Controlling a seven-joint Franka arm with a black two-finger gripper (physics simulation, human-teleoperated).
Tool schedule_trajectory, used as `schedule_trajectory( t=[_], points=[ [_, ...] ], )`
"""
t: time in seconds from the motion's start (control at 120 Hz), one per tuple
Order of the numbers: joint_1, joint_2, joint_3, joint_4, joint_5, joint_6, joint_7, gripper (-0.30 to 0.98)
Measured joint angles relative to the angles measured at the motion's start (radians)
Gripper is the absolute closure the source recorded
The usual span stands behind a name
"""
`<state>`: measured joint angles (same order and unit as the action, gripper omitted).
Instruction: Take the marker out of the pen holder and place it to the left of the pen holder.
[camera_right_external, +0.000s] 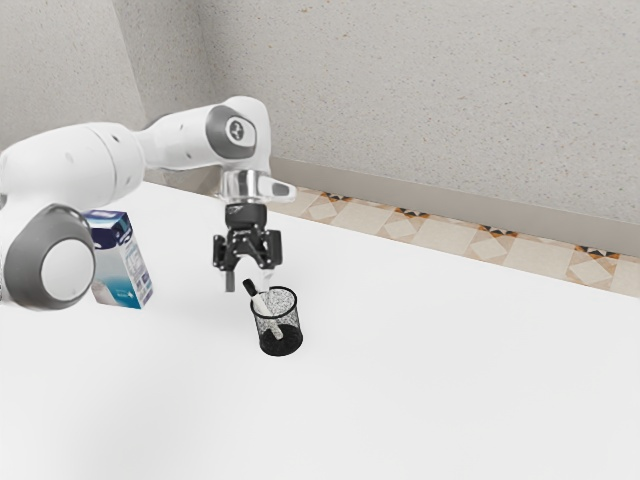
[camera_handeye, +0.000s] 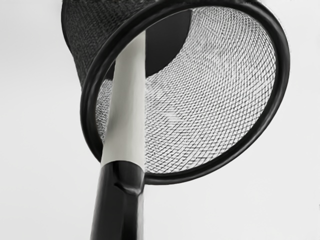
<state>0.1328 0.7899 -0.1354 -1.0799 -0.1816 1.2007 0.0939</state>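
In the wrist view, the slim marker with a pale grey barrel and black cap (camera_handeye: 127, 105) leans inside the round black wire-mesh pen holder (camera_handeye: 282, 57), its capped end poking out over the rim, and from where I stand I'd say that cap is the part to take. The grasp wants to come at the cap from both sides, lined up with the marker's lean, deep enough to be firm but clear of the rim, since a knock there could drag or tip the holder. After that I'd draw it out along its own slant until the barrel's far end is free of the mesh, and only then go sideways. In the exterior view, the black two-finger claw (camera_right_external: 249, 281) is spread above the holder's rim with the cap at the gap between its fingers, gripping nothing as far as I can see, so closing on the cap looks like the step in hand. The white bench (camera_right_external: 430, 390) runs out on every side of the holder; its far edge, with the patterned tile floor (camera_right_external: 350, 212) beyond, lies behind the holder. Well apart from the holder, toward the exterior view's left, stands a blue-and-white carton (camera_right_external: 122, 262), worth a wide berth. Laying the marker down just beside the holder, low and flat, should keep it from rolling.
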Motion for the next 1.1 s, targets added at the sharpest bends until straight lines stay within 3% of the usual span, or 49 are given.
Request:
schedule_trajectory(
  t=[0.183,0.342,0.608,1.1],
  points=[
    [-0.017,0.026,0.001,0.045,-0.019,-0.003,0.009,0.08],
    [-0.02,0.028,0.005,0.047,-0.026,-0.004,0.015,0.27],
    [-0.027,0.032,0.007,0.047,-0.03,-0.005,0.02,0.48],
    [-0.055,0.061,0.012,0.076,-0.034,0.015,0.021,0.62]
  ],
)
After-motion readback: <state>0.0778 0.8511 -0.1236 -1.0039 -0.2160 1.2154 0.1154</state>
